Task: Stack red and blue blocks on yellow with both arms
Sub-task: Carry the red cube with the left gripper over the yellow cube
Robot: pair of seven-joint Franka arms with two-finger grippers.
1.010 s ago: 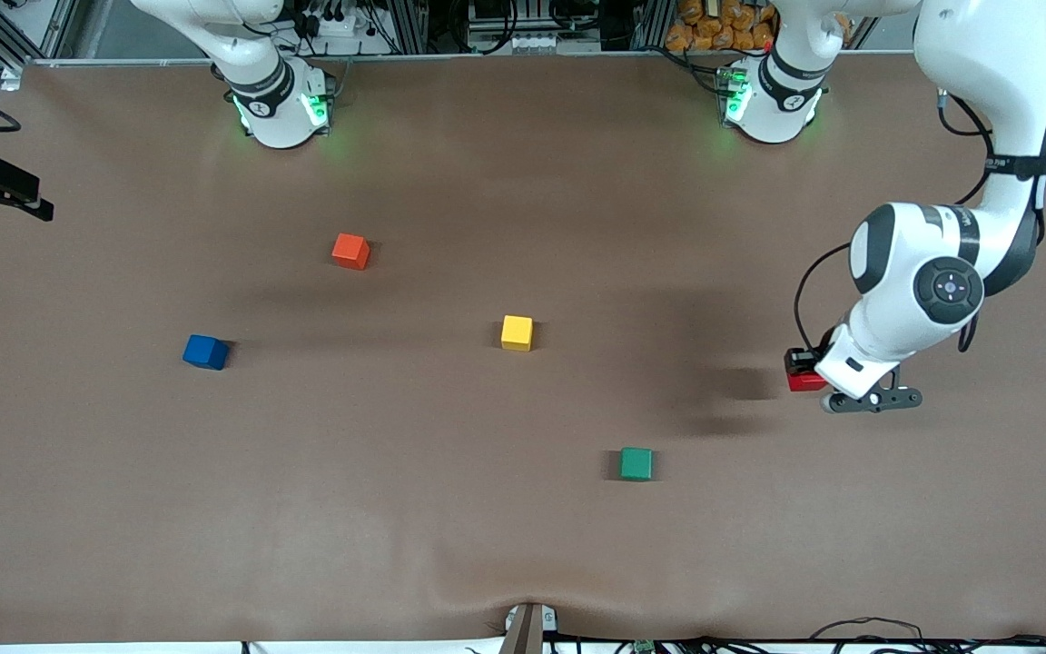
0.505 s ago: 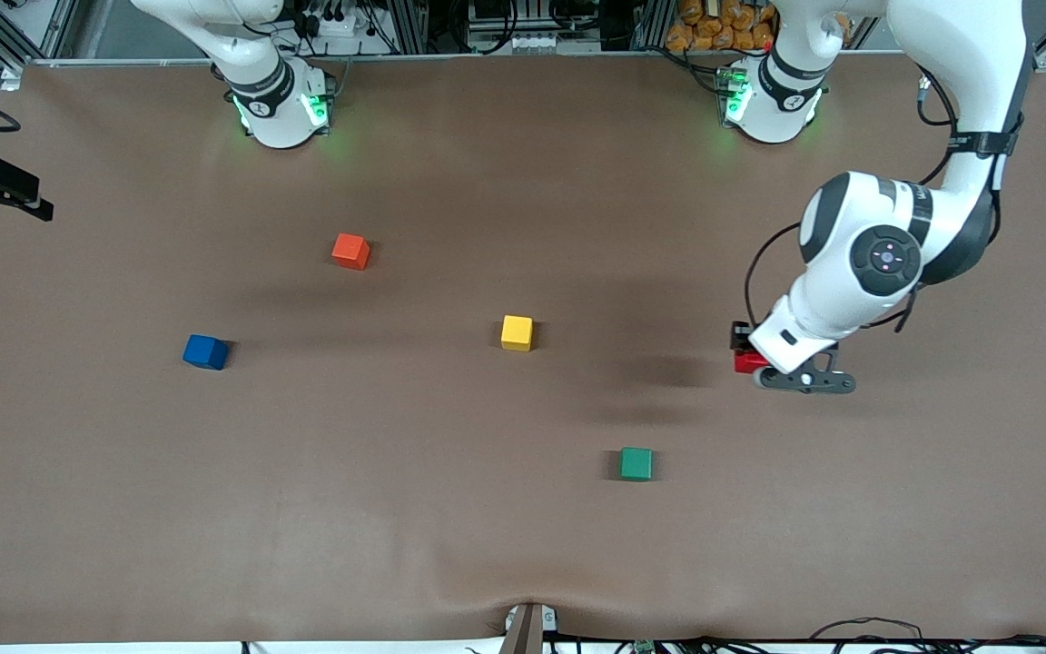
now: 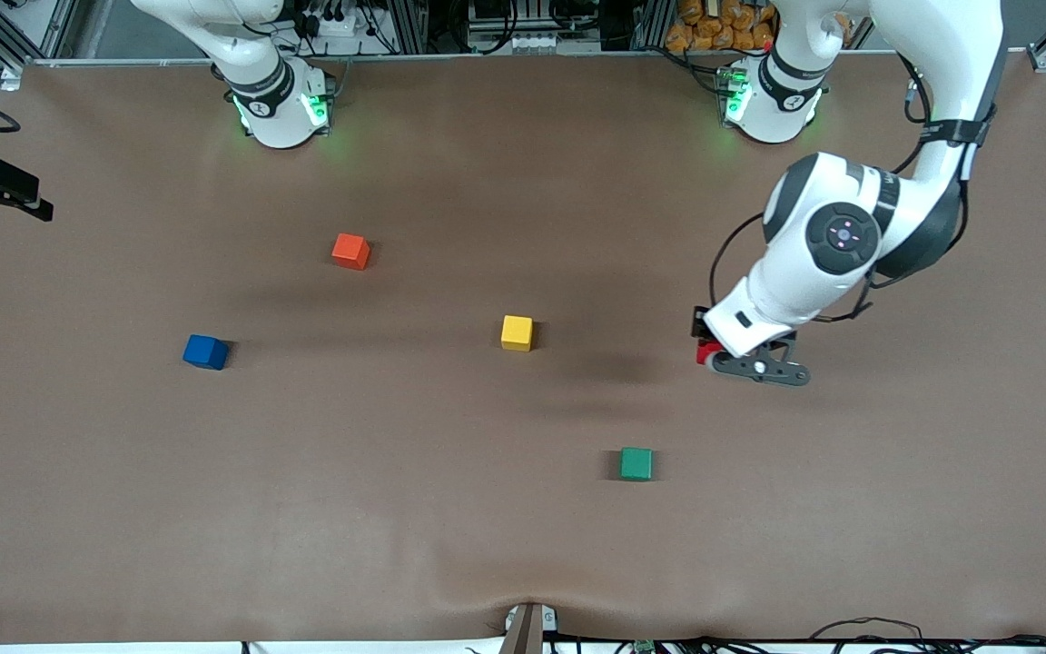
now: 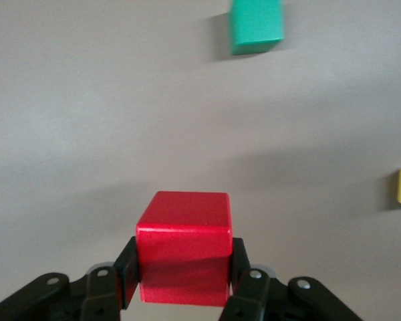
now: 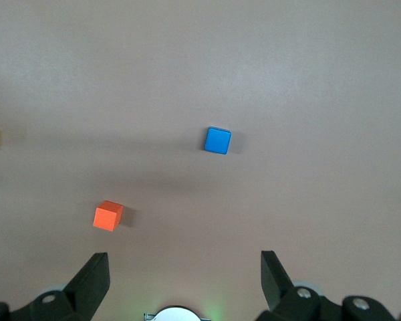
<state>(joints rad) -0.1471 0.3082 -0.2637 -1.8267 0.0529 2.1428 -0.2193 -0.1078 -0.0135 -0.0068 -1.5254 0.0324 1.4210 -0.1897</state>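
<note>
Left claw [image 4: 182, 277] clamped on red cube [image 4: 183, 235], aloft over table [image 3: 941, 509] toward left arm's end. Right claw [image 5: 185, 271] spread wide, empty, waiting. Yellow cube [image 3: 517, 332] mid-table; blue cube [image 3: 205, 351] toward right arm's end.

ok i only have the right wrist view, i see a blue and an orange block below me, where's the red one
Observer: The red block is clamped in the left gripper, up in the air.
Operator: over the yellow one yet
Observer: No. It is over bare table, toward the left arm's end from the yellow block.
Operator: anything else out there
Observer: A green block, nearer the front camera than the yellow one.
</note>
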